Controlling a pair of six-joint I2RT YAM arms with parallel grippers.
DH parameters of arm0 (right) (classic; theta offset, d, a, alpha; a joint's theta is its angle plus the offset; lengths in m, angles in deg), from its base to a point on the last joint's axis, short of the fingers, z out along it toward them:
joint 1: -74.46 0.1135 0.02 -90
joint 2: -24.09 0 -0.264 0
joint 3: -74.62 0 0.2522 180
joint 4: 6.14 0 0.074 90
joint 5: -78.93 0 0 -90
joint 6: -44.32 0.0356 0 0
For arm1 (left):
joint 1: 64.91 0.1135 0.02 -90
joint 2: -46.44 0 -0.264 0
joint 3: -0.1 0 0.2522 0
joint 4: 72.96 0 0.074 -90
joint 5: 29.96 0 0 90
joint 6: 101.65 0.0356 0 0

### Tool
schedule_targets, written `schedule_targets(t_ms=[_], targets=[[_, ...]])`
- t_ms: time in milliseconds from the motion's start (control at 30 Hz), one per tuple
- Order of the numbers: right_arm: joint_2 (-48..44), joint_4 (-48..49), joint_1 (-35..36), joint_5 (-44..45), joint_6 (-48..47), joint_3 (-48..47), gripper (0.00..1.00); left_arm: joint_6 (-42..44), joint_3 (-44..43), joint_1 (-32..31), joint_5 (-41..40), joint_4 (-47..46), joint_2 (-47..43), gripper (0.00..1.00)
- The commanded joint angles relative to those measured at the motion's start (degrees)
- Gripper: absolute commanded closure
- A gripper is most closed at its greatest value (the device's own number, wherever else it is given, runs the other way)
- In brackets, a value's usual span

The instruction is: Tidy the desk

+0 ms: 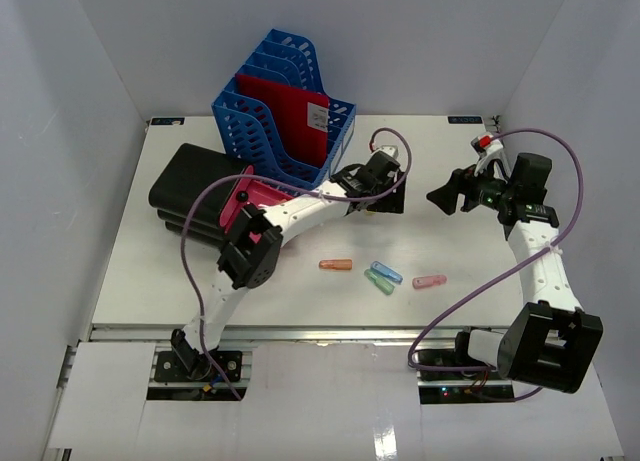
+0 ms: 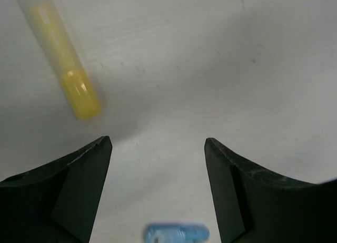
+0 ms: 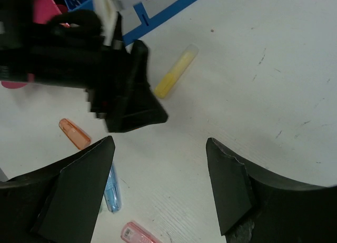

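walls of plain white close in the worktop on its left, far and right sides, and a metal rail runs along its near edge. the worktop is a broad white slab, faintly scuffed, lying under both arms. at its far side a blue file rack holds a red folder, with a black case to its left. orange, blue, green and pink pens lie near the middle. the left gripper hangs low over the worktop, jaws spread with nothing between them, a yellow pen just beside it. the right gripper, above the worktop's right part, is likewise spread and empty.
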Motion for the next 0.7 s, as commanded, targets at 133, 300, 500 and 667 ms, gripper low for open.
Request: schedule_targets(t_ms=[133, 300, 500, 667], targets=[[-0.84, 2.01, -3.9, -8.16, 1.43, 1.36, 0.23, 6.81, -22.14, 0.04, -18.0, 13.92, 13.74, 0.19], [-0.33, 1.85, -4.37, -9.06, 1.22, 1.46, 0.23, 8.58, -22.18, 0.05, -21.43, 13.26, 14.66, 0.19], [0.03, 1.71, -4.91, -9.56, 1.13, 1.55, 0.23, 10.16, -21.22, 0.14, -21.67, 11.89, 15.86, 0.2], [-0.04, 1.58, -5.46, -10.08, 1.13, 1.55, 0.23, 11.79, -21.2, 0.81, -22.33, 10.24, 17.63, 0.22]])
